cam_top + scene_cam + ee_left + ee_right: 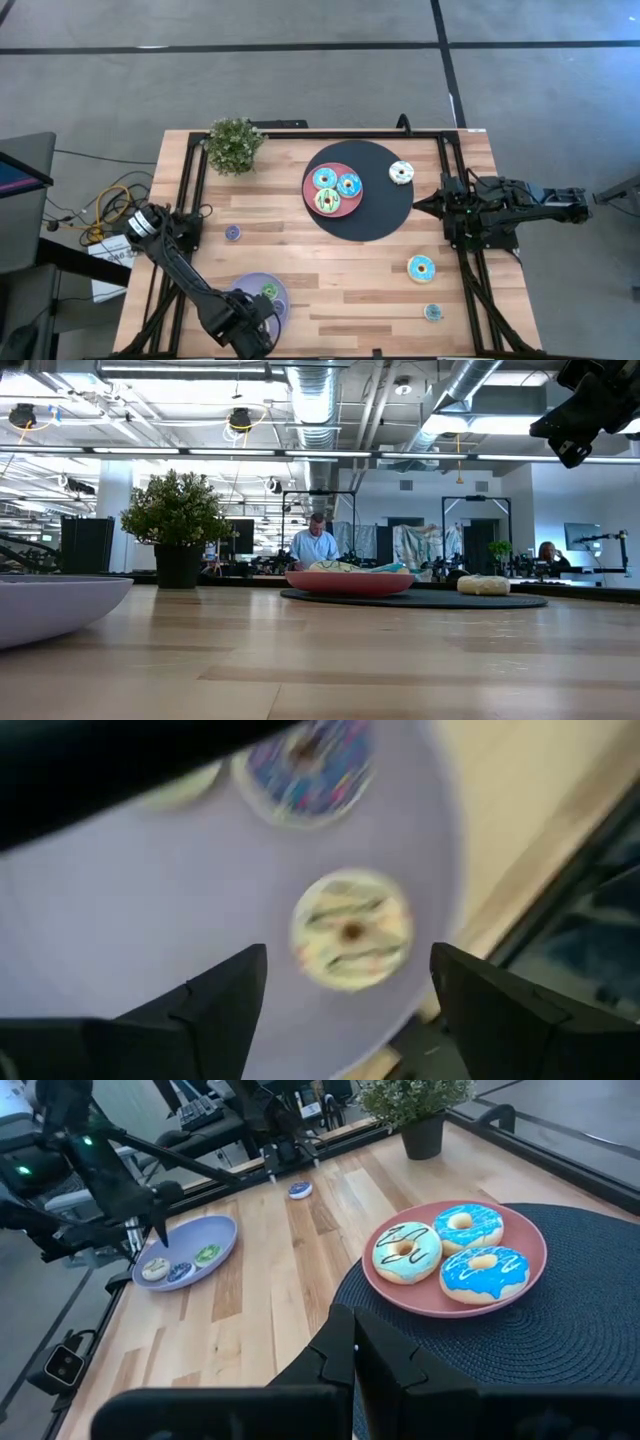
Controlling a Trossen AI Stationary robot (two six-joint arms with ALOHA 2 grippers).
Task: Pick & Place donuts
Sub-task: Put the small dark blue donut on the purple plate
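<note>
1. The wooden surface carries everything, with one dark arm at each side of it.
2. A round black mat lies at the far middle of the surface. The pink plate rests on the left part of the mat.
3. A potted plant stands at the far left corner.
4. The lavender plate lies at the near left edge of the surface.
5. The left gripper hangs just above the lavender plate. Its two fingers are spread wide and hold nothing.
6. The right gripper waits at the right edge of the black mat. Its fingers are closed together and hold nothing.
7. Three bigger donuts lie on the pink plate, touching each other: two blue iced donuts and one pale green donut with dark stripes.
8. A white donut lies on the black mat, beside the pink plate.
9. A blue iced donut with a cream center lies on the bare wood at the near right.
10. Three small donuts lie in the lavender plate: a cream one between the left fingers, a purple one and a green one.
11. One small purple donut lies alone on the wood at the left.
12. One small bluish donut lies near the right front corner.
</note>
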